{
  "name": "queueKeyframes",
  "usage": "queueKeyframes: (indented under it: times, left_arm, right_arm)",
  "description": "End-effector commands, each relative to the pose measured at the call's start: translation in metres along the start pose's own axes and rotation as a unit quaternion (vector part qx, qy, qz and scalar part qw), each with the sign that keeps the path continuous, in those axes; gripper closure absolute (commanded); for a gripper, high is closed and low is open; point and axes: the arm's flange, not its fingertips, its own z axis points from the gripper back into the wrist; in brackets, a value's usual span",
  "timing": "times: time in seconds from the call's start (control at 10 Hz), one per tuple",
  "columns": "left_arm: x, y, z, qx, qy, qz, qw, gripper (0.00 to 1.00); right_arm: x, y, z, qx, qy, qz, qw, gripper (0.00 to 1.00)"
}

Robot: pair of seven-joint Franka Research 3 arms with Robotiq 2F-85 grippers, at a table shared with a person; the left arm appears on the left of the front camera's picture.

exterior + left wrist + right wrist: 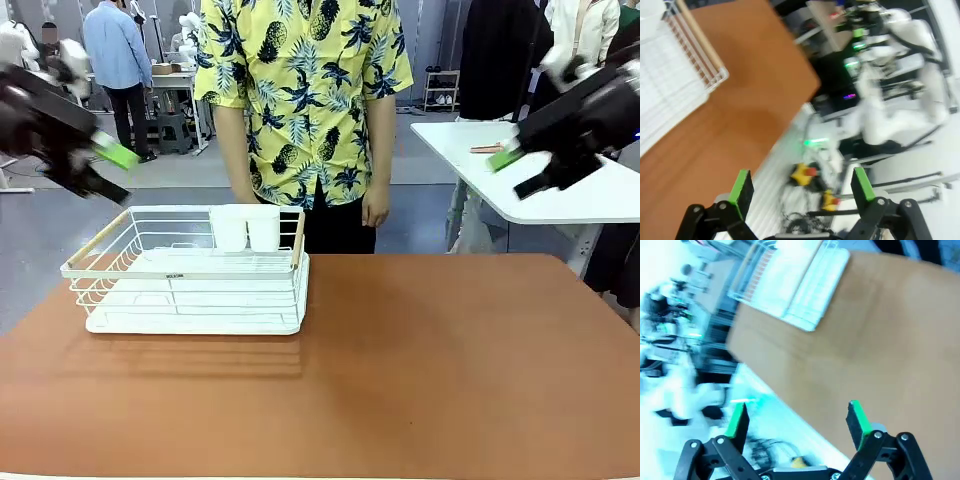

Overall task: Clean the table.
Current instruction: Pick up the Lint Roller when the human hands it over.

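Fingers spread; left gripper, right gripper raised off table.

Left pincer, right pincer aloft, agape

- The bench has a smooth, matte reddish-brown top, lying level across the lower half of the front view.
- Its far right corner is rounded.
- Both wrist views show it slanted and blurred; the surface seems evenly coloured, as far as the blur allows.
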Motion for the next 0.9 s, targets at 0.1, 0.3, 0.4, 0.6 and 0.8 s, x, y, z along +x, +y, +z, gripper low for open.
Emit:
queueKeyframes:
  times: [0.1, 0.3, 0.4, 0.6, 0.8]
  left_arm:
    - [-0.041, 0.035, 0.066, -0.121, -0.058, 0.124, 0.983, 0.0]
    - [-0.083, 0.046, 0.105, -0.144, -0.079, 0.146, 0.975, 0.0]
    - [-0.102, 0.051, 0.121, -0.128, -0.068, 0.163, 0.976, 0.0]
    - [-0.13, 0.065, 0.153, -0.141, -0.112, 0.196, 0.964, 0.0]
    - [-0.141, 0.069, 0.162, -0.123, -0.124, 0.225, 0.959, 0.0]
  right_arm:
    - [-0.004, -0.061, 0.055, 0.122, -0.014, -0.125, 0.984, 0.0]
    - [-0.026, -0.096, 0.097, 0.153, -0.03, -0.151, 0.976, 0.0]
    - [-0.036, -0.112, 0.116, 0.159, -0.045, -0.166, 0.972, 0.0]
    - [-0.05, -0.134, 0.144, 0.165, -0.071, -0.191, 0.965, 0.0]
    - [-0.06, -0.151, 0.153, 0.169, -0.087, -0.209, 0.959, 0.0]
